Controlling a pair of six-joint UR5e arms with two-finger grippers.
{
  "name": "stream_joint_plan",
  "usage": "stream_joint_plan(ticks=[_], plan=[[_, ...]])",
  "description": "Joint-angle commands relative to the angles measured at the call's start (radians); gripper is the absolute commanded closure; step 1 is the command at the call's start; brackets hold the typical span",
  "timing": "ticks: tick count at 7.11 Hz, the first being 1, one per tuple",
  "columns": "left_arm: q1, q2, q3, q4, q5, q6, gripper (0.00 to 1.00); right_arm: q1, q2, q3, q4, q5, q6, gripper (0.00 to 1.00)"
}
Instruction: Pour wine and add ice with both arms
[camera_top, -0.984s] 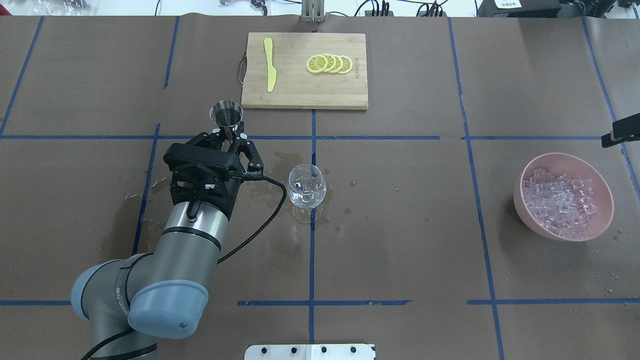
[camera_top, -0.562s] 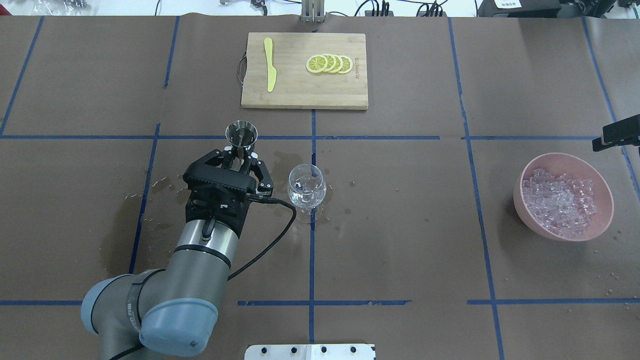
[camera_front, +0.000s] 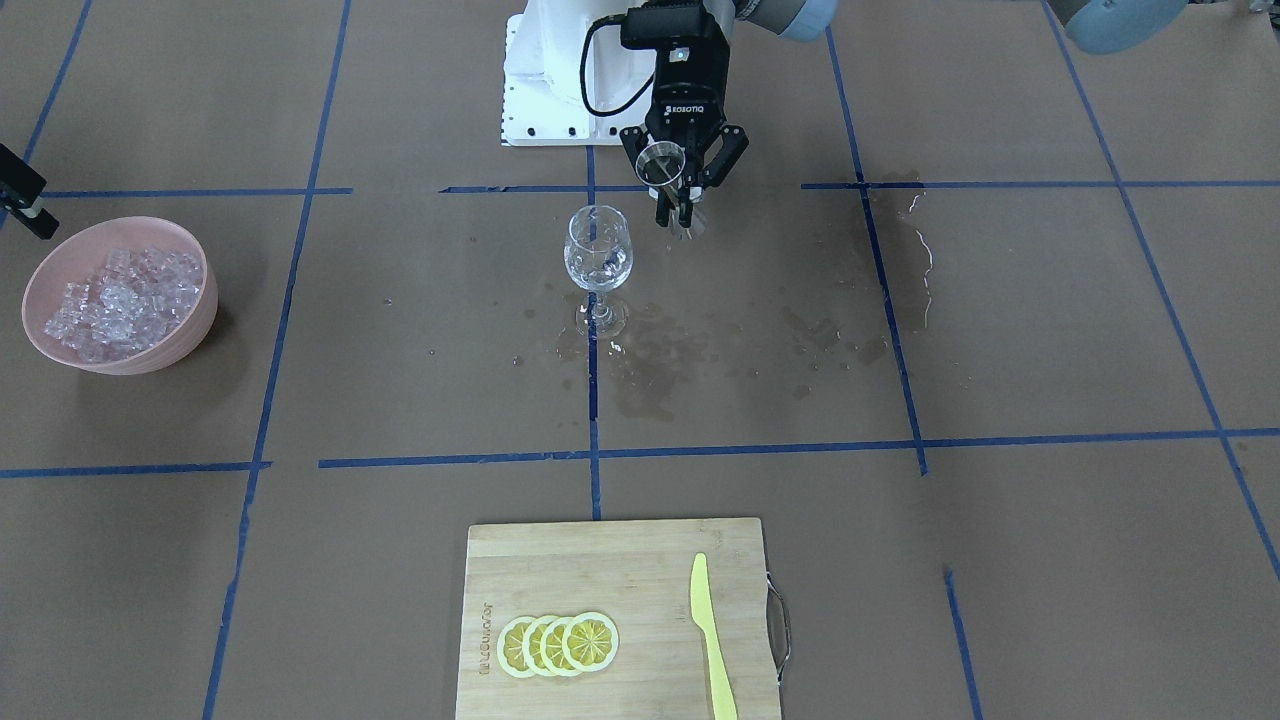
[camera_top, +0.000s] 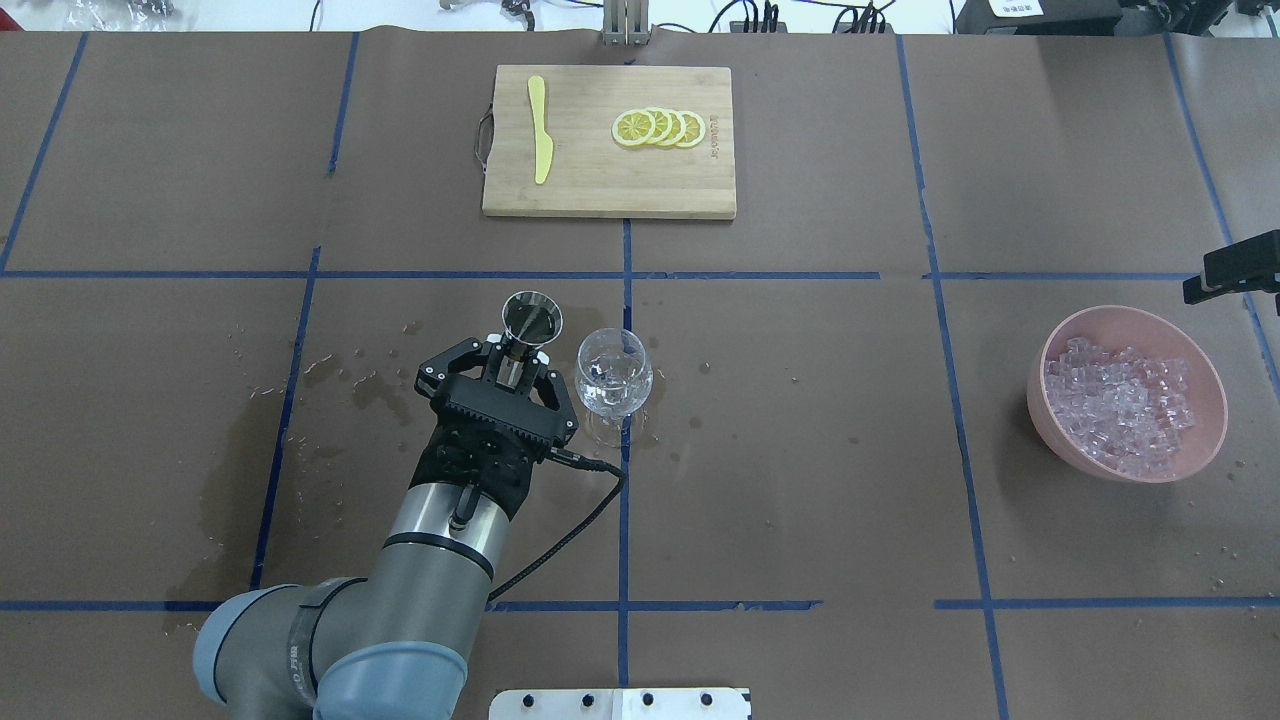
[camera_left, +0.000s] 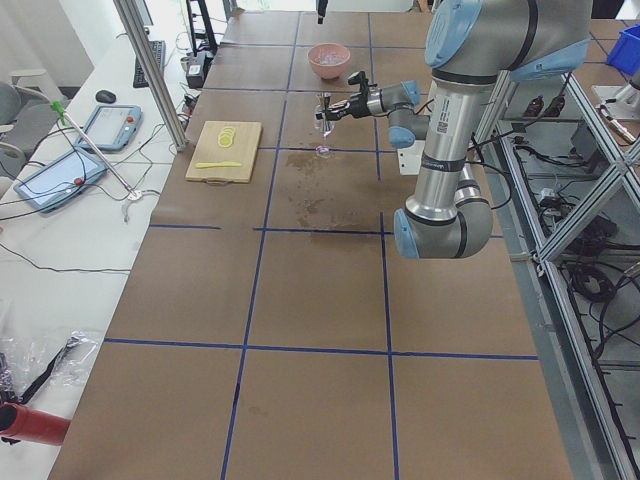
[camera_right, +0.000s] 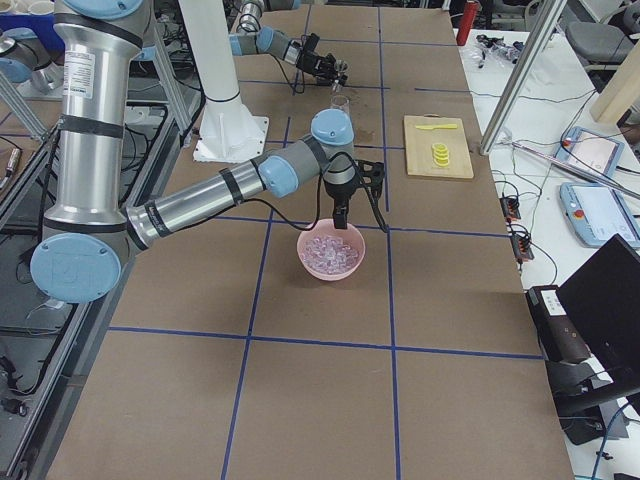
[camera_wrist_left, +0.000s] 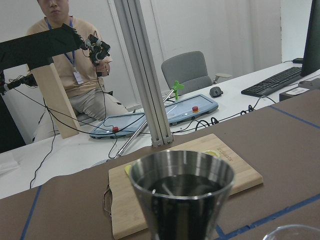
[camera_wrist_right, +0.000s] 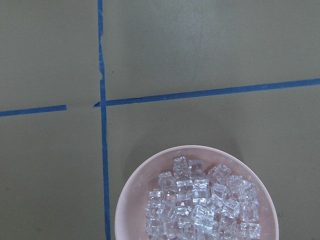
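My left gripper (camera_top: 512, 368) is shut on the stem of a steel jigger (camera_top: 531, 318), held upright just left of the clear stemmed glass (camera_top: 613, 372). From the front, the jigger (camera_front: 666, 172) hangs well above the table beside the glass (camera_front: 598, 250). Clear wine (camera_wrist_left: 180, 184) fills the jigger (camera_wrist_left: 182, 210) close to its rim. The ice (camera_top: 1120, 400) lies heaped in a pink bowl (camera_top: 1050, 440) at the right. My right gripper (camera_right: 360, 222) hovers over that bowl with its fingers spread and nothing between them. Its wrist view looks down on the ice (camera_wrist_right: 200, 205).
A wooden cutting board (camera_top: 610, 190) with lemon slices (camera_top: 658, 128) and a yellow knife (camera_top: 541, 130) lies at the far side. Wet patches (camera_front: 700, 350) darken the paper around the glass. A person (camera_wrist_left: 65, 75) sits beyond the table. The white pedestal (camera_front: 550, 80) stands at the robot's side.
My left gripper has carried the jigger to the right and back toward the robot, from near the blue line to right beside the glass. The right gripper has edged slightly left.
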Motion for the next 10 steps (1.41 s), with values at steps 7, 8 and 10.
stream_joint_plan(ticks=[7,8,10], plan=[[-0.001,-0.026,0.033,0.007,0.071,0.501,1.0,0.0,0.0,-0.003,0.002,0.0,0.0,0.0],[-0.001,-0.031,0.033,0.008,0.093,0.55,1.0,0.0,0.0,-0.003,0.002,0.0,0.0,0.0],[-0.004,-0.034,0.036,0.008,0.116,0.66,1.0,0.0,0.0,-0.005,0.002,0.0,0.0,0.0]])
